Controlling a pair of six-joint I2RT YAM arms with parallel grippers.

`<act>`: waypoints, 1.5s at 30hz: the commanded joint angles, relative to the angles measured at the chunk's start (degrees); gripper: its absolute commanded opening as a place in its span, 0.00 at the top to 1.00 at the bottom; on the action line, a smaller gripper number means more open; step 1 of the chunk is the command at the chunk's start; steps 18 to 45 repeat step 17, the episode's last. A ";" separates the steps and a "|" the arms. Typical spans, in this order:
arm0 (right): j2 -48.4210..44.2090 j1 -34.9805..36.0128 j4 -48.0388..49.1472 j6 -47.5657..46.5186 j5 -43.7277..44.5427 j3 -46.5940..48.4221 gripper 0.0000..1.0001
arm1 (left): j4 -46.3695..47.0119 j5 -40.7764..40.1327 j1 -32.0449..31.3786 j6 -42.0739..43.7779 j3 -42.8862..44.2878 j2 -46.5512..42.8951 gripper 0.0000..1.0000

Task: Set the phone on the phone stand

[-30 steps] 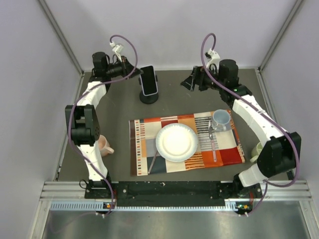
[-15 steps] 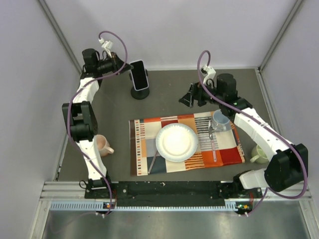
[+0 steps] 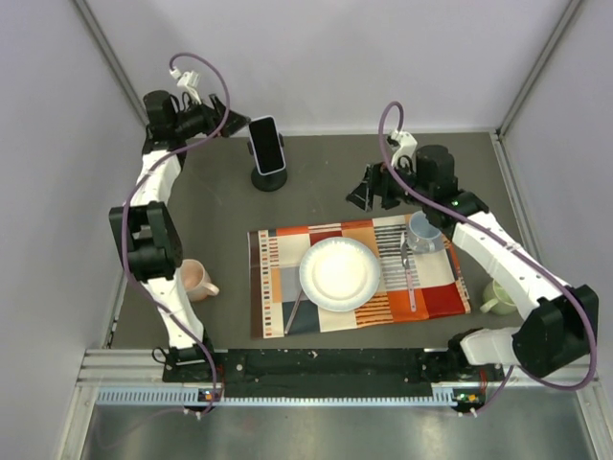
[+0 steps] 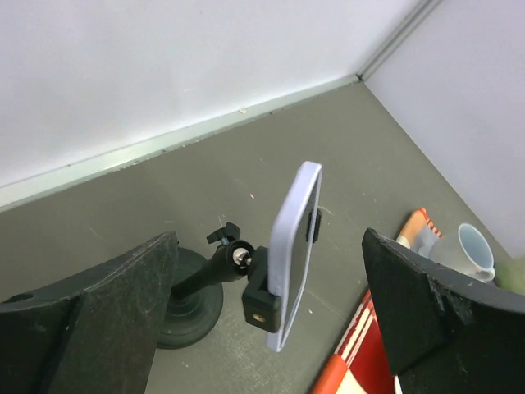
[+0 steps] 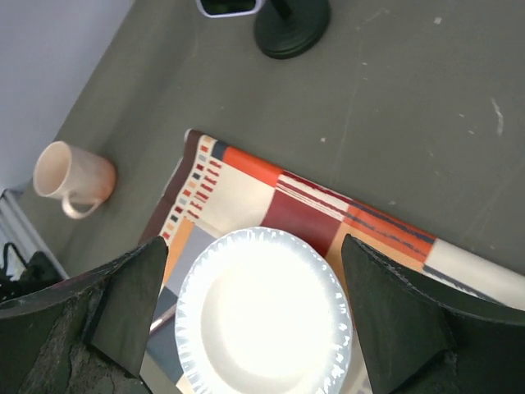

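At the left, left gripper [image 3: 218, 122] spread wide and empty, hanging just short of the phone [image 4: 291, 246] and touching nothing. Next along, phone upright and off the table, clamped at mid-back in the cradle of the phone stand [image 4: 193, 308]; seated already, by the look of it. Probably light, stiff and slick, with a glass face that would not forgive a drop. If regripped, best pinched across the two long lavender edges, above or below the clamp, never on the screen. Further right, right gripper [image 3: 369, 189] likewise parted wide around nothing, well apart from the stand, near the far edge of the striped placemat [image 3: 278, 287].
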 commanded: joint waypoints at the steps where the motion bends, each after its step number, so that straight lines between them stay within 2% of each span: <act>1: -4.13 0.45 -5.56 -1.52 12.13 2.94 0.13 | 0.49 -7.22 0.38 -1.43 -3.96 -13.27 0.02; 4: -5.89 0.45 -8.64 -1.79 17.59 3.65 0.10 | 1.98 -11.36 0.29 -6.78 -10.46 -19.78 0.02; 8: -8.08 0.44 -11.10 -1.00 28.85 4.26 0.05 | 0.68 -9.17 -1.02 -11.10 -14.78 -26.04 0.04; 13: -13.79 0.36 -9.71 -2.76 31.14 2.87 0.04 | -4.33 -10.30 -4.01 -6.81 -18.83 -37.90 0.03; 17: -20.20 0.45 -8.83 -1.97 31.85 3.47 0.03 | -9.52 -9.43 -6.04 -5.48 -15.33 -43.88 0.02; 45: -20.20 0.45 -8.83 -1.97 31.85 3.47 0.03 | -9.52 -9.43 -6.04 -5.48 -15.33 -43.88 0.02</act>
